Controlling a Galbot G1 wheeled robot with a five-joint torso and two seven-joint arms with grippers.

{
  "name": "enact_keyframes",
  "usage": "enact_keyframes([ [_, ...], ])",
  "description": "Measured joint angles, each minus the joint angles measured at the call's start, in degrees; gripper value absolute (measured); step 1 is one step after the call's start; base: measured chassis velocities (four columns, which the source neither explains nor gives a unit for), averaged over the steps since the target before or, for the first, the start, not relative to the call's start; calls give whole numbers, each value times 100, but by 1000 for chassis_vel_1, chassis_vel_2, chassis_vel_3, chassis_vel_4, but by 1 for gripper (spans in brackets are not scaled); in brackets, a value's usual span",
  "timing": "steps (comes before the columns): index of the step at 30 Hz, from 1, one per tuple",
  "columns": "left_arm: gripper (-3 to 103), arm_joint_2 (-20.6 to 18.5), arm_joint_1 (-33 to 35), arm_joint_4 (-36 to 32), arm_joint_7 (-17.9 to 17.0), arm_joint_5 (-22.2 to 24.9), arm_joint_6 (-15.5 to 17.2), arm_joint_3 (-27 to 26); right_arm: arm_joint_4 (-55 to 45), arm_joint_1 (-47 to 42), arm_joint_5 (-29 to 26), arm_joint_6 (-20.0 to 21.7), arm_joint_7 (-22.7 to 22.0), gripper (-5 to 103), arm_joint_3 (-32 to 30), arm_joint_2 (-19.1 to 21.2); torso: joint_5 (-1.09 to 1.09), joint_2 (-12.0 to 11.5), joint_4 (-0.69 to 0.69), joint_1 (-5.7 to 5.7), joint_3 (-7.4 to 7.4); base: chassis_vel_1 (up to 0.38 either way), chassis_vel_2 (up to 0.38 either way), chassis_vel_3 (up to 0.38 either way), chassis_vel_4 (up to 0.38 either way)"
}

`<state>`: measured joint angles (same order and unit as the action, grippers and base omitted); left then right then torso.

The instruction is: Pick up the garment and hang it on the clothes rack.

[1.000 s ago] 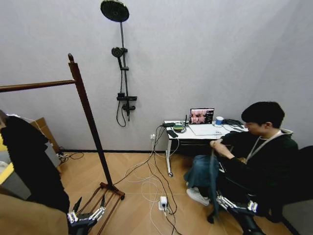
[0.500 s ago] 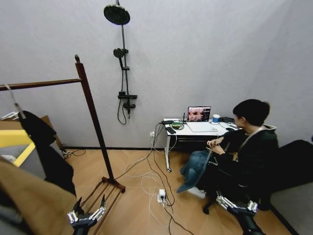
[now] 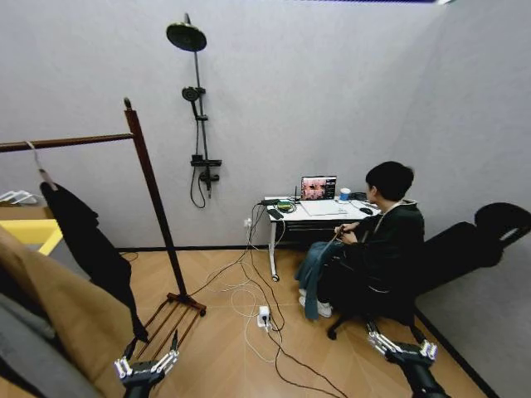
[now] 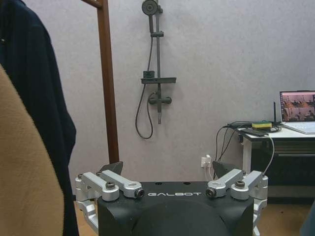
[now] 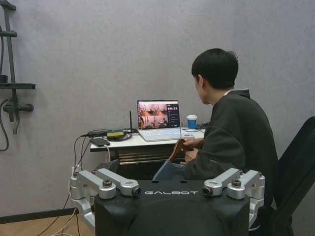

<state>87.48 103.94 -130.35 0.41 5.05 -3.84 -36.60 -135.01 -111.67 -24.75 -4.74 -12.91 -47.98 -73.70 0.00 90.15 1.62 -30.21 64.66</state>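
So both claws are low and near with nothing in them: left gripper (image 3: 148, 365) spread wide, right gripper (image 3: 401, 349) likewise. Further left, the soft black jacket-like garment (image 3: 87, 240) hangs from the reddish-brown wooden clothes rack (image 3: 153, 199). Looks light and floppy, so I'd grab its hanger (image 3: 37, 166).
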Motion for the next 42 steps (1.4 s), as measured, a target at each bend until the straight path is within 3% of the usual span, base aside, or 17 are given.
enact_keyframes([
  [18, 100, 0, 0, 0, 0, 0, 0, 0, 0, -1, 0, 0, 0, 100, 0, 0, 1, 2, 1, 5, -2, 3, -77, -27, 68],
  [29, 100, 0, 1, 0, 2, 0, 0, 0, 0, -3, -1, -1, 0, 100, -1, 0, 1, 7, 3, 14, -5, 159, -164, -134, 162],
  [42, 100, 0, -1, 0, 1, 0, 0, 0, 0, 0, -1, -1, 0, 100, -1, 0, 3, 0, 0, 1, -1, 140, 109, -146, -103],
])
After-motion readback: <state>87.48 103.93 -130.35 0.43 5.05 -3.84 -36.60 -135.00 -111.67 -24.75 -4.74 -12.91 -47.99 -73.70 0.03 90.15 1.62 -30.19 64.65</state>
